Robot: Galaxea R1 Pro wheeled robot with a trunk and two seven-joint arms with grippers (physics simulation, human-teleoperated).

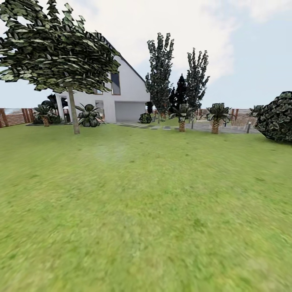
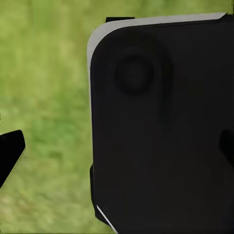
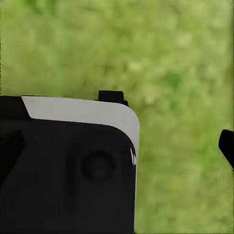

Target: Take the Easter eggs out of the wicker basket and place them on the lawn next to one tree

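The lawn (image 1: pixel 146 211) spreads wide and flat ahead of me. A tree (image 1: pixel 74 115) with a slim pale trunk and a broad leafy crown stands at the far left of it. The wicker basket and the Easter eggs are out of view. In the left wrist view, my left gripper (image 2: pixel 117 148) hangs over grass with its dark fingertips (image 2: pixel 10 152) far apart at the picture's edges and nothing between them. My right gripper (image 3: pixel 117 146) is likewise open over grass, one fingertip (image 3: pixel 227 146) showing at the edge.
A white house (image 1: pixel 129 95) stands behind the tree. Short palms (image 1: pixel 215 119), tall thin trees (image 1: pixel 160 73) and a black conifer (image 1: pixel 179 95) line the far side, with a large bush (image 1: pixel 278 117) at right and a slatted fence (image 1: pixel 16 117) at left. A black, pale-edged robot body panel (image 2: pixel 161 126) sits under both wrists.
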